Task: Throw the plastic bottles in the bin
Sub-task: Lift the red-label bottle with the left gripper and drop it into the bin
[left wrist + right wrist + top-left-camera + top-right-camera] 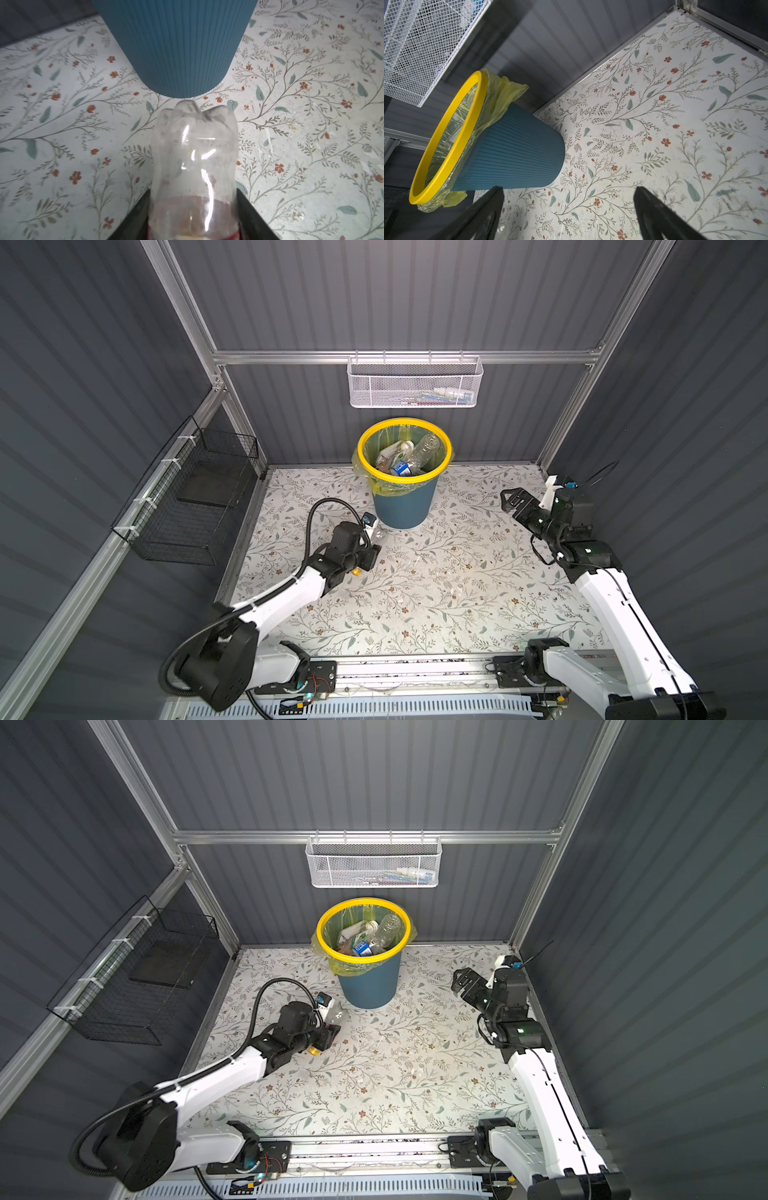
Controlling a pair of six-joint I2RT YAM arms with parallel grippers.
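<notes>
Left tool (pixel 194 191) grips a clear, lobed-base bottle (pixel 193 145) (red label band); right tool (pixel 568 189) stands wide, empty.

Clear bottle (pixel 194 166) cut off at its label end; white mesh basket (pixel 395 385) contents too small

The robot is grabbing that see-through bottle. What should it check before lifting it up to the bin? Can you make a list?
1. clear bottle sits between the left gripper fingers: ok.
2. Grip firm enough to lift: cannot tell.
3. bin upright with its top open: ok.
4. Room left inside the bin: ok, it seems.
5. right gripper open, empty, off to the side: ok.
</notes>
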